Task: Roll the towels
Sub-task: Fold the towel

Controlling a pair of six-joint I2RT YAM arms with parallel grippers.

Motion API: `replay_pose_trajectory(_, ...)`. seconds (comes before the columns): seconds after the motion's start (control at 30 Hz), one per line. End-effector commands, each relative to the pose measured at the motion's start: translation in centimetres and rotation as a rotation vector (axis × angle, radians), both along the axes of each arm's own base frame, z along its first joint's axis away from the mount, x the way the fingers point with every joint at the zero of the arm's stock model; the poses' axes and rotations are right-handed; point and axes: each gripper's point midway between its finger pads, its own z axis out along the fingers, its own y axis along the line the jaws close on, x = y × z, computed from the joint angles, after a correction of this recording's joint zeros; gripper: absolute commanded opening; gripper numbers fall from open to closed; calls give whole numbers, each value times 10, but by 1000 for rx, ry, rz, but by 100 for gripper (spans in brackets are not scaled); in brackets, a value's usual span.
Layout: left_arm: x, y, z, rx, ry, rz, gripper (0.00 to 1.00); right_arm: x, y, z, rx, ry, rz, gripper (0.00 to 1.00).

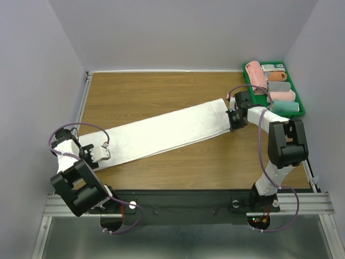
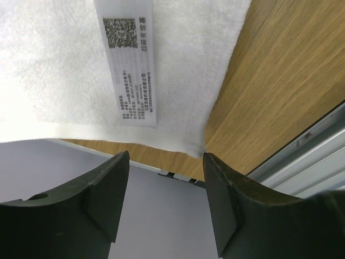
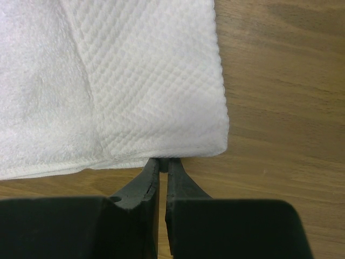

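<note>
A long white towel [image 1: 161, 132] lies flat and diagonal across the wooden table. My right gripper [image 1: 235, 120] is at its far right end. In the right wrist view the fingers are pressed together on the towel's [image 3: 135, 81] near edge, the right gripper's tips [image 3: 163, 162] tucked under the hem. My left gripper [image 1: 102, 152] is at the towel's left end. In the left wrist view the left gripper [image 2: 166, 156] is open and empty, with the towel's [image 2: 54, 65] corner just beyond its tips. A white care label [image 2: 132, 65] lies on the towel.
A green tray [image 1: 301, 110] at the back right holds several rolled towels [image 1: 272, 86] in pink, orange and teal. The table's metal rail [image 2: 302, 156] runs close to the left gripper. Grey walls enclose the table on three sides.
</note>
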Motion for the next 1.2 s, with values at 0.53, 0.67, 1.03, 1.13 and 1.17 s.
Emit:
replay_pose_trajectory(0.53,0,-7,-9,-26,-4,-75,54,-6,-24,-19,-82,64,-24,0)
replay_pose_trajectory(0.67,2,-7,-11,-28,-11,-74,57,-6,-24,-19,-81,66,-24,1)
replay_pose_trajectory(1.03,2,-13,-17,-40,-35,-94,66,-9,-25,-23,-73,81,-25,1)
replay_pose_trajectory(1.13,4,-11,-18,-32,-43,-91,58,-9,-25,-23,-75,81,-23,1)
replay_pose_trajectory(1.17,5,-9,-19,-22,-43,-87,55,-8,-26,-23,-75,81,-27,1)
